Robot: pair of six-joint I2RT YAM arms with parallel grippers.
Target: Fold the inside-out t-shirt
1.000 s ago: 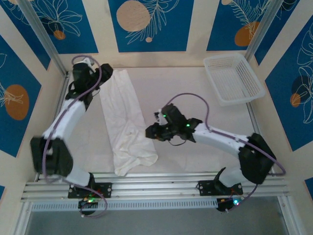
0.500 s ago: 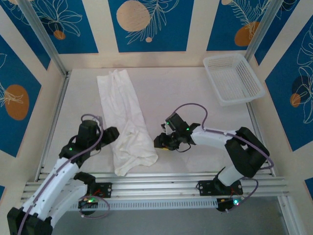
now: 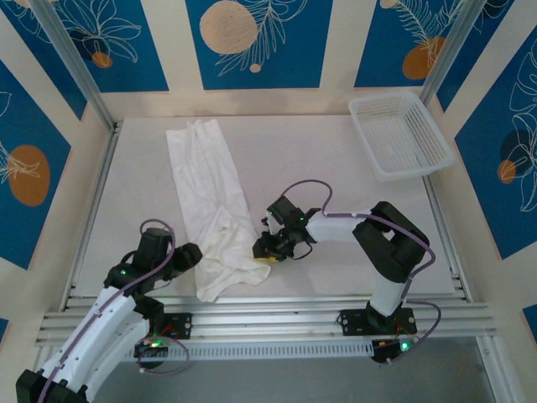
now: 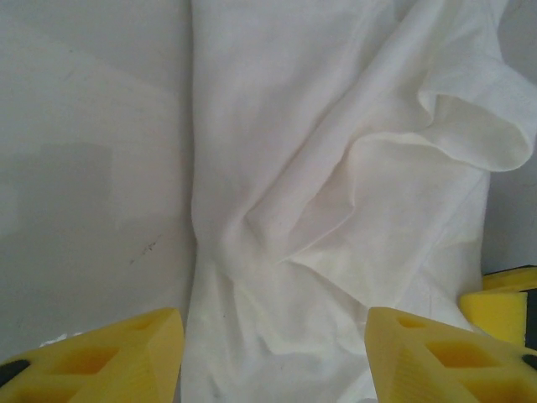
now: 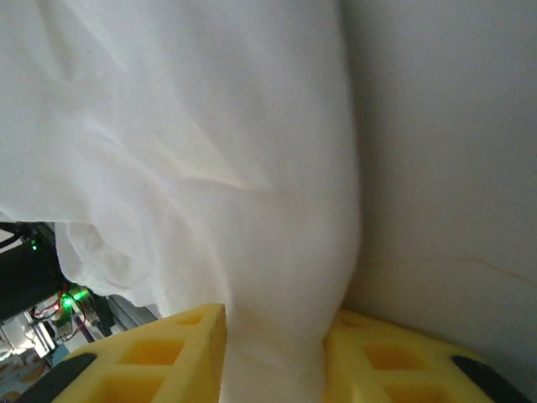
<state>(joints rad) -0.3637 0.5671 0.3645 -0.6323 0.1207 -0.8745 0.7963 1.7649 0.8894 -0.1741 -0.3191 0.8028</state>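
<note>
while creased, the white t-shirt (image 3: 205, 193) lies long and narrow.

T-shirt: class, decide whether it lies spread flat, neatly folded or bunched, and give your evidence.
Bunched. The t-shirt lies as a long narrow rumpled strip on the table, heaped at its near end.

The plain white t-shirt (image 3: 210, 206) lies left of centre as a long narrow strip, its near end crumpled.
</note>
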